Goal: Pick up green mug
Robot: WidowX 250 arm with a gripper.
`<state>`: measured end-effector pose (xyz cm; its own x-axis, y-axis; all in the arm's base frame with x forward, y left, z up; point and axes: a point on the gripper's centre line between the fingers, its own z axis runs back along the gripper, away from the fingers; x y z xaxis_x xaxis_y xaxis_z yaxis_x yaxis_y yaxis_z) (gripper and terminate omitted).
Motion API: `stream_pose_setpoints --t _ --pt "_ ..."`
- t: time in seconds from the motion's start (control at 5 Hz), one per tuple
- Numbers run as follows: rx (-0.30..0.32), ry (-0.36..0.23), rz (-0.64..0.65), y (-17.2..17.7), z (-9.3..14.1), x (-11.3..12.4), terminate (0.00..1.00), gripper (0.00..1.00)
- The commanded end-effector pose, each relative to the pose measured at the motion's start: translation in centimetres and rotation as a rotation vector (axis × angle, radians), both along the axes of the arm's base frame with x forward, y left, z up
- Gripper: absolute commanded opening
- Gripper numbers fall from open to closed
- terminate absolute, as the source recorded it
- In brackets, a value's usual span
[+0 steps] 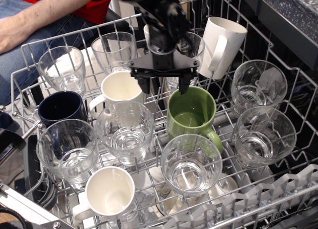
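Hovering Over the Green Mug

Centre frame, the gripper [164, 86] hangs with fingers spread wide, empty, just above the far rim of the green mug [191, 114], which stands upright mid-rack in the dishwasher rack [30, 55], handle pointing lower right.

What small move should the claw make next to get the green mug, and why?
Probably shift slightly right and toward the camera, then descend. The open claw hovers over the green mug's back-left rim, with only its right finger above the mug, so its jaws don't yet straddle the wall.
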<state>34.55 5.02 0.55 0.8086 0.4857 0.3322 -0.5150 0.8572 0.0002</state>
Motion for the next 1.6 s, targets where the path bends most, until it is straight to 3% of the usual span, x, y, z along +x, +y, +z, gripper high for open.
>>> stream_pose_setpoints --t 0.0,0.2,0.4,1.2,1.4 --pt "0.031 -0.061 0.061 0.0 -1.2 3.5 0.0 1.0" --pt "-0.016 -0.057 0.035 0.1 -1.9 3.1 0.0 1.0" --pt "-0.023 -0.044 0.004 -0.2 -2.4 2.7 0.0 1.0" --pt "0.045 -0.013 0.016 -0.8 -5.9 1.8 0.0 1.0" --pt "0.021 0.004 0.018 -1.0 -5.6 1.3 0.0 0.0"
